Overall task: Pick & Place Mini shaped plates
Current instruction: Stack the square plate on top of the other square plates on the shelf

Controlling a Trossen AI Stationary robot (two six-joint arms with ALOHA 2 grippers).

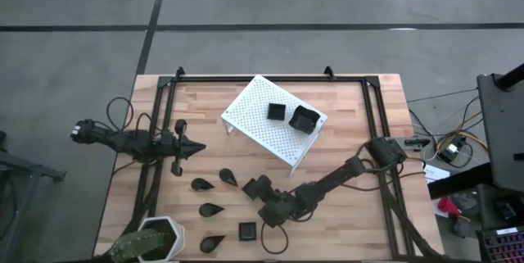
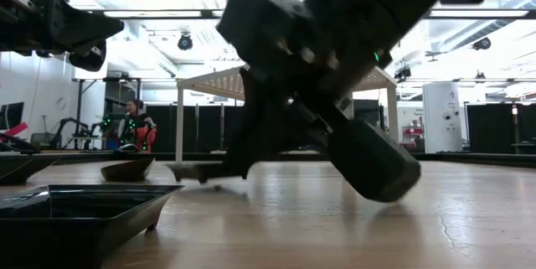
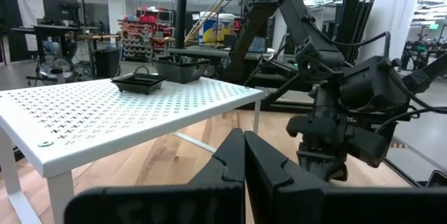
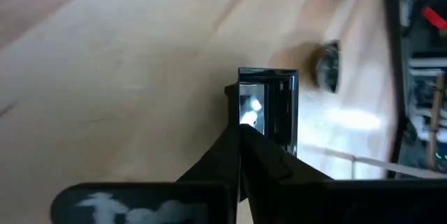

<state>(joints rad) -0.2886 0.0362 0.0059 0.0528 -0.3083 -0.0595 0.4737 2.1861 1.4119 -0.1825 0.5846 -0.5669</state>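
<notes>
Gripping a square plate [image 4: 268, 112] by its rim, right tool [image 1: 260, 189] has fingers closed on it, low over the bench [image 1: 360, 222] near the teardrop plates [image 1: 214, 193]. Advise lifting straight up before swinging to the rack [image 1: 254, 124], where two plates [image 1: 293, 115] sit. Left tool [image 1: 195, 146] waits, closed, empty.

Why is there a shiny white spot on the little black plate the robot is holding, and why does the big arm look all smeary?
In the right wrist view, ceiling lights glint off the glossy black square plate pinched in the right gripper. In the low view, that arm sits close to the camera and looks blurred, dark against bright room lights.
</notes>
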